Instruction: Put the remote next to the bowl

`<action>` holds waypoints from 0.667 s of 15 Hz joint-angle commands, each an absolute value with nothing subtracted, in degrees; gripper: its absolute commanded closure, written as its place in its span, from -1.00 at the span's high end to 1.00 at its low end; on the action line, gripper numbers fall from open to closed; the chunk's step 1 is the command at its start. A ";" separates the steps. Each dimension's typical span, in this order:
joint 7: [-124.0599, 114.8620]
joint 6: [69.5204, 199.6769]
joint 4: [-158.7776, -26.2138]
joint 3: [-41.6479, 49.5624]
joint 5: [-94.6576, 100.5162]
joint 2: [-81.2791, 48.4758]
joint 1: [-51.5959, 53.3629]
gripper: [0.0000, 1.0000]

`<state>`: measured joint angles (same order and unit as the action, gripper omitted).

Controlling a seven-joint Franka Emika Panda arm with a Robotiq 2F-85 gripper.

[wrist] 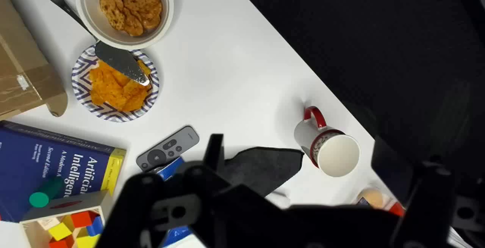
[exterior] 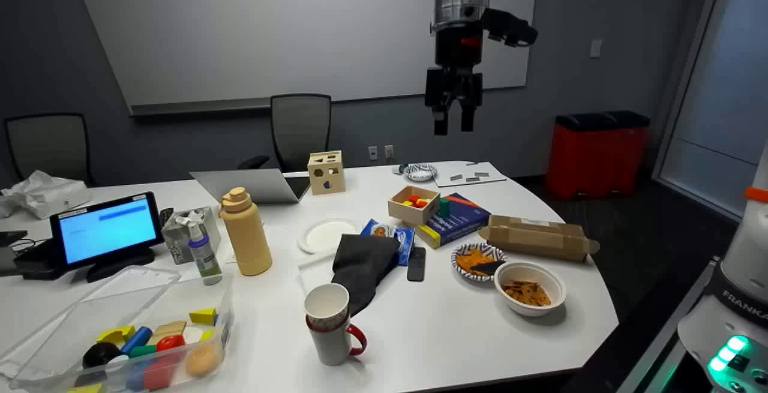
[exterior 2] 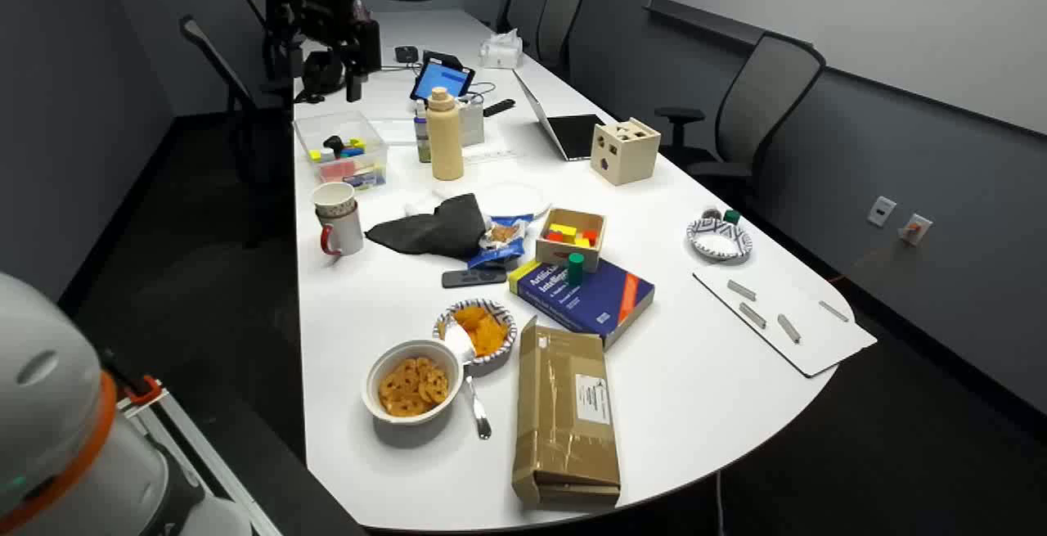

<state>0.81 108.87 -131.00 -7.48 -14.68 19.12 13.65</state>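
The remote is a slim dark grey bar with buttons. It lies on the table in both exterior views [exterior: 416, 264] [exterior 2: 474, 277], beside a blue snack bag. It also shows in the wrist view [wrist: 168, 148]. A white bowl [exterior: 516, 307] [exterior 2: 378, 405] [wrist: 84, 5] holds brown chips. A patterned bowl [exterior: 464, 272] [exterior 2: 505, 335] [wrist: 81, 85] with orange chips stands between it and the remote, with a serving utensil across it. My gripper [exterior: 454, 126] [exterior 2: 325, 78] [wrist: 297, 153] is open and empty, high above the table. The remote lies outside its fingers in the wrist view.
A black cloth [exterior: 366, 264] and stacked mugs [exterior: 332, 336] stand near the remote. A blue book [exterior 2: 581, 295], a wooden box of blocks [exterior 2: 570, 254] and a cardboard box [exterior 2: 564, 413] flank the bowls. A tall tan bottle [exterior: 246, 234] and another patterned bowl [exterior: 420, 172] stand farther off.
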 commanded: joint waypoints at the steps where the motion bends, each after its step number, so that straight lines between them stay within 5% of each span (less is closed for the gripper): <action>1: 1.00 108.69 -130.87 -8.23 -14.91 19.13 12.80 1.00; 10: -4.31 118.91 -129.65 -8.92 -14.71 3.47 11.12 1.00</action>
<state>-1.57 113.63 -131.20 -8.31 -14.68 12.11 12.88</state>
